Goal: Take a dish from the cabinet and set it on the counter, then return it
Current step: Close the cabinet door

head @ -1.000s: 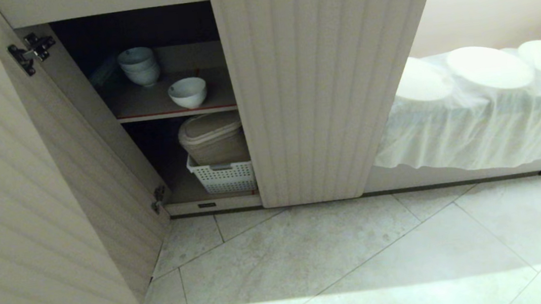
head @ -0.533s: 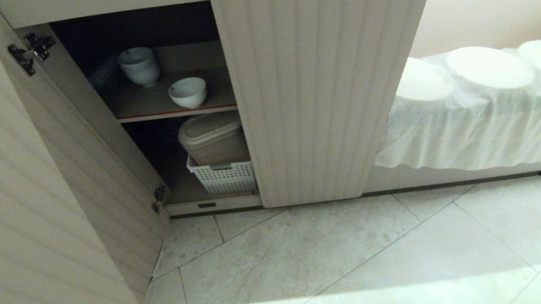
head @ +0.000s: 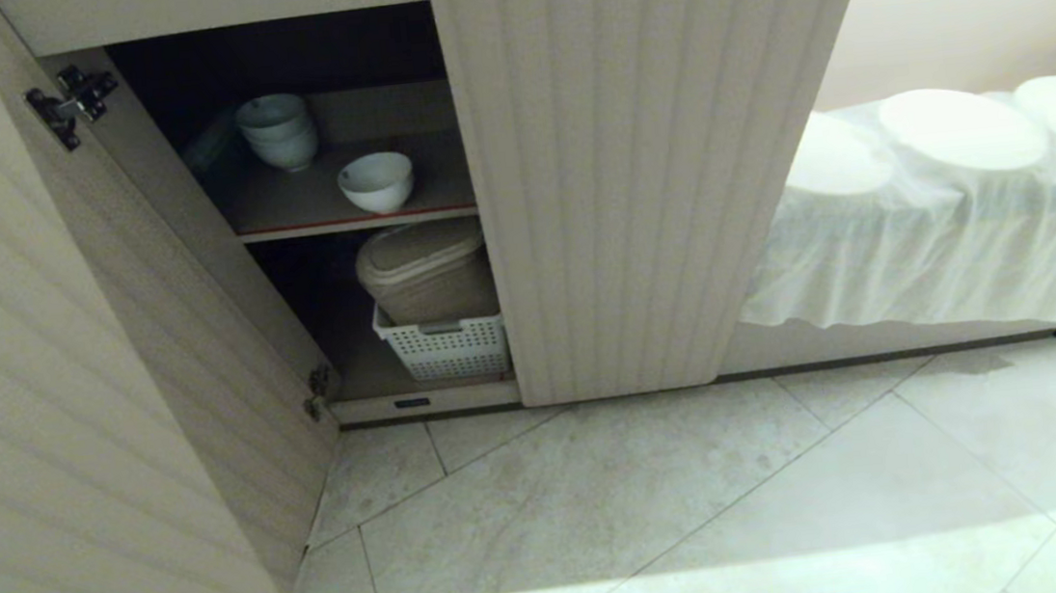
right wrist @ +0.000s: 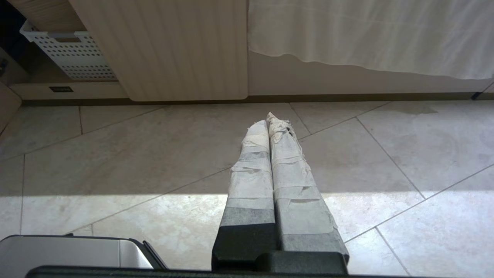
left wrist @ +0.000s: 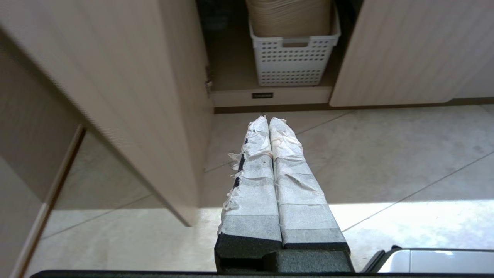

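At the open cabinet (head: 660, 158), I hold both arms parked low above the tiled floor (head: 703, 502): my left gripper (left wrist: 269, 122) hangs with its tape-wrapped fingers pressed together on nothing, short of the cabinet's bottom ledge, and my right gripper (right wrist: 272, 120) hangs likewise closed and empty, opposite the shut ribbed door. The dish (head: 376, 181), a small round glossy white bowl with deep sides, stands alone near the front edge of the upper shelf, apart from the stack of white bowls (head: 279, 132) farther back and to my left; that forward, solitary spot looks, in my judgement, the easiest to reach without disturbing the stack. The left door (head: 81, 378) stands swung wide on its metal hinge (head: 73, 100), leaving the opening free. Below the shelf, with its thin red edge line, a perforated white plastic basket (head: 444, 348) holds a rounded beige lidded container (head: 424, 270). To my right, an open bay shows a thin, wrinkled white cloth (head: 940, 247) draped over round shapes. The counter is not in view. Judging by the bowl's place, nothing of the task is done yet; the reach into the shelf comes first.
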Controlling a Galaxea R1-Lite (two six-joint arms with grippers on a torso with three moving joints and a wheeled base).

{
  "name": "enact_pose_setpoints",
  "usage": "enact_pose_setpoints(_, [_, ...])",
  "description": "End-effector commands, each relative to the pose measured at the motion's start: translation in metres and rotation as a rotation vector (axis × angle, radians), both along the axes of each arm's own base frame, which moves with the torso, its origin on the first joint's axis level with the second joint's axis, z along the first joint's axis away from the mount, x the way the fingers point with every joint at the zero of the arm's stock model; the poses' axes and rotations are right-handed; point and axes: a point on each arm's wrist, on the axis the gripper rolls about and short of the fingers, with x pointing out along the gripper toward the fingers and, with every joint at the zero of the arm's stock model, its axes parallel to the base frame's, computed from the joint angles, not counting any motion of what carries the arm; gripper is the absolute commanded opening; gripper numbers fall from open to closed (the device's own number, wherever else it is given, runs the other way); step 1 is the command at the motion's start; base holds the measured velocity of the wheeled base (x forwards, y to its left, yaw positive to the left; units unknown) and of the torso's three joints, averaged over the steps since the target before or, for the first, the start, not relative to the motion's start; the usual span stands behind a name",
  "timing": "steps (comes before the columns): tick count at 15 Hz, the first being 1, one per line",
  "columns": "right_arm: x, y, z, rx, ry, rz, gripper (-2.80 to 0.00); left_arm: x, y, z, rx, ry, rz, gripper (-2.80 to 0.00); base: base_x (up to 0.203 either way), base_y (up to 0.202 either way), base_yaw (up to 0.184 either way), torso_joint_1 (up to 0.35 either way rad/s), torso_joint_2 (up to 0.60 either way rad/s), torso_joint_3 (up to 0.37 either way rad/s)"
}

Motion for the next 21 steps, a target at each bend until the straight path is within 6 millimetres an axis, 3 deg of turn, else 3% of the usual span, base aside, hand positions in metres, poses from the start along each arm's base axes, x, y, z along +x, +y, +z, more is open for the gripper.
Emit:
enact_pose_setpoints(1, [0.0000, 0.0000, 0.0000, 0.000, 0.000, 0.000, -2.80, 0.0000, 0.0000, 0.0000, 0.000, 0.000, 0.001, -2.80, 0.000, 0.198, -0.002, 0.007, 0.00, 0.007])
enact_pose_setpoints(15, [0.0000, 0.0000, 0.0000, 0.000, 0.000, 0.000, -2.80, 0.0000, 0.0000, 0.0000, 0.000, 0.000, 0.002, -2.80, 0.000, 0.194, 0.000, 0.002, 0.00, 0.003])
enact_pose_setpoints(21, [0.0000, 0.0000, 0.0000, 0.000, 0.000, 0.001, -2.80, 0.0000, 0.0000, 0.0000, 0.002, 0.000, 0.001, -2.80, 0.000, 0.030, 0.000, 0.000, 0.00, 0.001])
